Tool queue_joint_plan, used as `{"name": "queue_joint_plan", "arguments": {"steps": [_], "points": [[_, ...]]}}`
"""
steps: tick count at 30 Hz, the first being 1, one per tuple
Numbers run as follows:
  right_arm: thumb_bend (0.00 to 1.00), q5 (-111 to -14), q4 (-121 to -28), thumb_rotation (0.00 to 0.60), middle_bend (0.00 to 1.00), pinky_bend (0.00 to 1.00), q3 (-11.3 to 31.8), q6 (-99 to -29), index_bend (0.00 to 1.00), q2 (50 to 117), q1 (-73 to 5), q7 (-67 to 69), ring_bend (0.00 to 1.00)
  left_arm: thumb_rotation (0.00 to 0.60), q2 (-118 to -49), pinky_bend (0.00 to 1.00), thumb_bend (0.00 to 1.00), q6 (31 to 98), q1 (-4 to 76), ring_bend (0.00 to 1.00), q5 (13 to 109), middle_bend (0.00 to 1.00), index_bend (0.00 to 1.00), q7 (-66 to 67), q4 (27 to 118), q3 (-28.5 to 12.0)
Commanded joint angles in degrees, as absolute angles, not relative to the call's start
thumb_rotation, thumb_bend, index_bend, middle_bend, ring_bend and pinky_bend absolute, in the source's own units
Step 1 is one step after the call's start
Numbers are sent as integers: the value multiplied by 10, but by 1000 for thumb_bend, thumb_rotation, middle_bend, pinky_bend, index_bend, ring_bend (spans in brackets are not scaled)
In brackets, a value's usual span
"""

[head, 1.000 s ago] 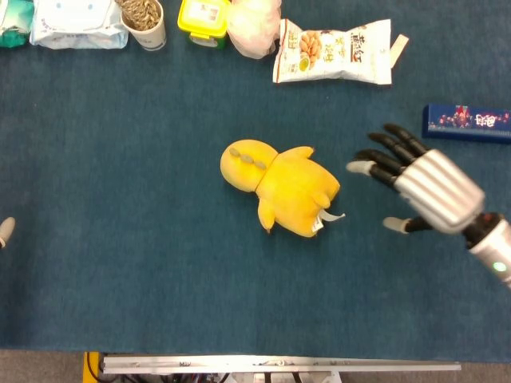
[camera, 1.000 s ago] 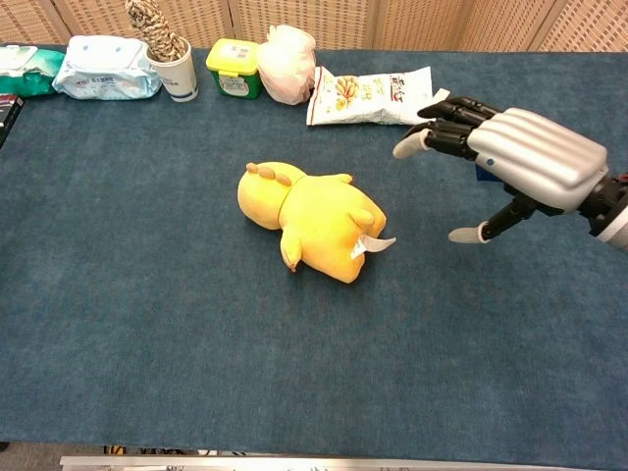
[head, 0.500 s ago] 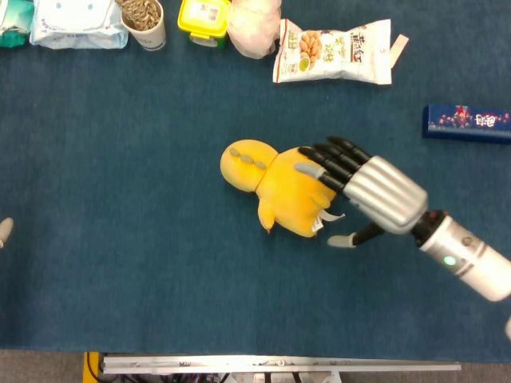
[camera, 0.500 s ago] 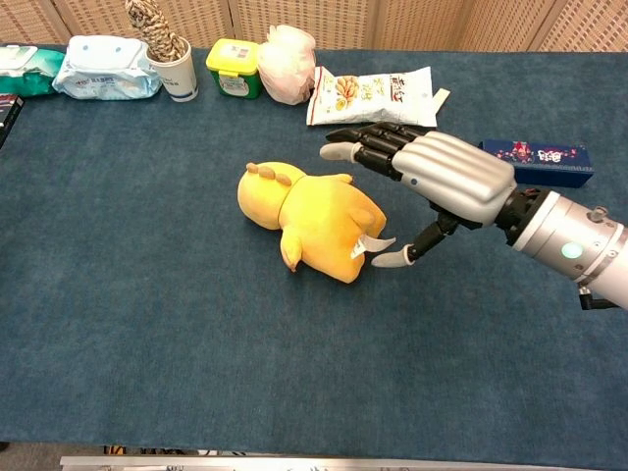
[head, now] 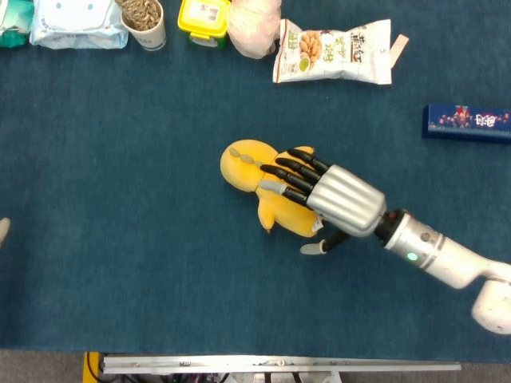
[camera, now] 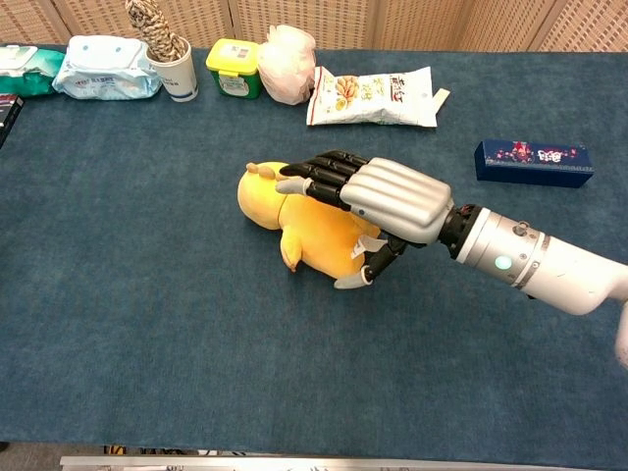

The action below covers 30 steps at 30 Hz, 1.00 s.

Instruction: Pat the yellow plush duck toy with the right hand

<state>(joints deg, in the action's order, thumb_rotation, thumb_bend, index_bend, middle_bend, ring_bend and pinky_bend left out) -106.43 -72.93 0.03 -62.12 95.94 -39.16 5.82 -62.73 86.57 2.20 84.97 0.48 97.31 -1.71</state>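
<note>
The yellow plush duck (head: 242, 165) lies on its front in the middle of the blue table, head to the left; it also shows in the chest view (camera: 263, 199). My right hand (head: 331, 195) lies flat over the duck's back with fingers stretched out and slightly apart, fingertips (head: 279, 170) reaching the neck. From the chest the same hand (camera: 388, 194) covers most of the body, thumb down by the white tag. It holds nothing. Of my left hand only a fingertip (head: 2, 231) shows at the left edge.
Along the back edge stand a wipes pack (head: 76, 22), a cup of twisted rope, a yellow-lidded tub (head: 204, 17), a white bag (head: 254, 25) and a snack bag (head: 335, 52). A blue box (head: 467, 122) lies far right.
My right hand has swept left from beside the duck to over its back, and its fingers now reach the neck. The duck has stayed in place.
</note>
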Motion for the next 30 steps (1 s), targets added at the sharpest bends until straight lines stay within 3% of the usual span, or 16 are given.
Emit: {"name": "queue_joint_plan", "arguments": {"steps": [1,12,22,30], "points": [[0,-1072,-697,413,16,0,-8,-629,1,983,-403,71,0,600,-627,158,220,865,22,235,849,262,267,5,973,-17],[0,-1062,-630,413,15,0,-22,-638,0,1011,-413,84,0,600,-630,157,220,863,23,235,853,262,267,4,972,-15],[0,-1056,-651,413,0,0,-24,-674,0,992,-410,84,0,600,-629,155,220,859,26,235,854,262,267,5,974,-15],[0,-1048,-649,413,0,0,-27,-654,0,1010,-425,84,0,600,-629,155,220,858,25,235,852,262,267,3,973,-15]]}}
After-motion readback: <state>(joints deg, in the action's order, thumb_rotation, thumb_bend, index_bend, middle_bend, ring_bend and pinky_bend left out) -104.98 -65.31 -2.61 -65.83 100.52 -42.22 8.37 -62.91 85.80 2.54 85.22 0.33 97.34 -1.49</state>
